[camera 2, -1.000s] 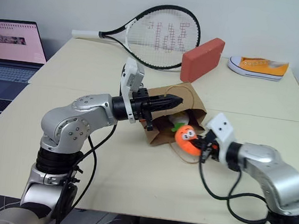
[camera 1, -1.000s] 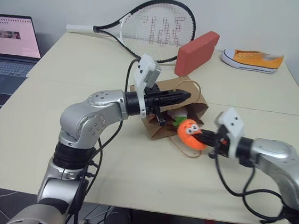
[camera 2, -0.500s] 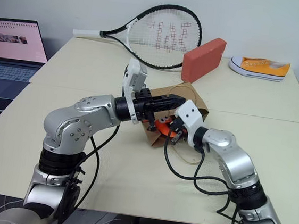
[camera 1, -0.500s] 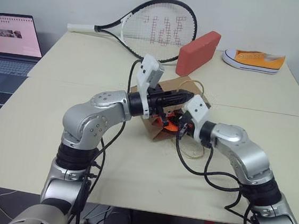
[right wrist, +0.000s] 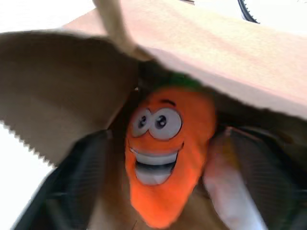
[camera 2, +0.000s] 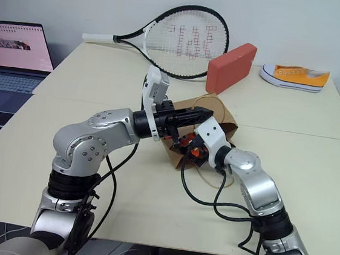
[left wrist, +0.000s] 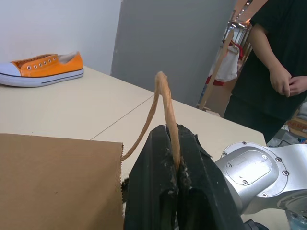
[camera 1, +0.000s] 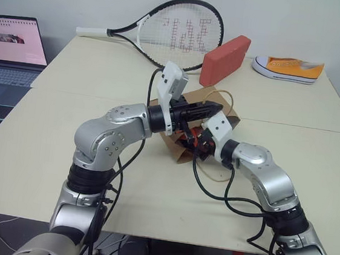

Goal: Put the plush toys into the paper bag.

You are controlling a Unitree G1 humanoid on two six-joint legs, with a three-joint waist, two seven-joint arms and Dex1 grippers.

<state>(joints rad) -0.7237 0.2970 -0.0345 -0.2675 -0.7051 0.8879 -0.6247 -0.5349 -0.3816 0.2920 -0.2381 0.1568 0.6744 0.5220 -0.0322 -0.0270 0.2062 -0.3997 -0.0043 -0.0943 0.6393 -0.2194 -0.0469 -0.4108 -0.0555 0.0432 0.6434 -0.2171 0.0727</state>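
Right at frame centre your right gripper (camera 2: 187, 150) sits at the mouth of the plain brown kraft paper bag (camera 1: 187, 146), fingers spread wide either side of the orange smiling carrot plush toy (right wrist: 165, 153), which lies just inside the opening. It looks light and squishy, so I'd guess you can pinch it anywhere on the body. Just behind, your left gripper (left wrist: 173, 167) is clamped on the bag's twisted paper handle (left wrist: 163, 103); that paper's thin, so don't yank.

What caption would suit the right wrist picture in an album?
Smiling orange carrot toy lying in the mouth of the brown paper bag, between the right gripper's spread fingers.
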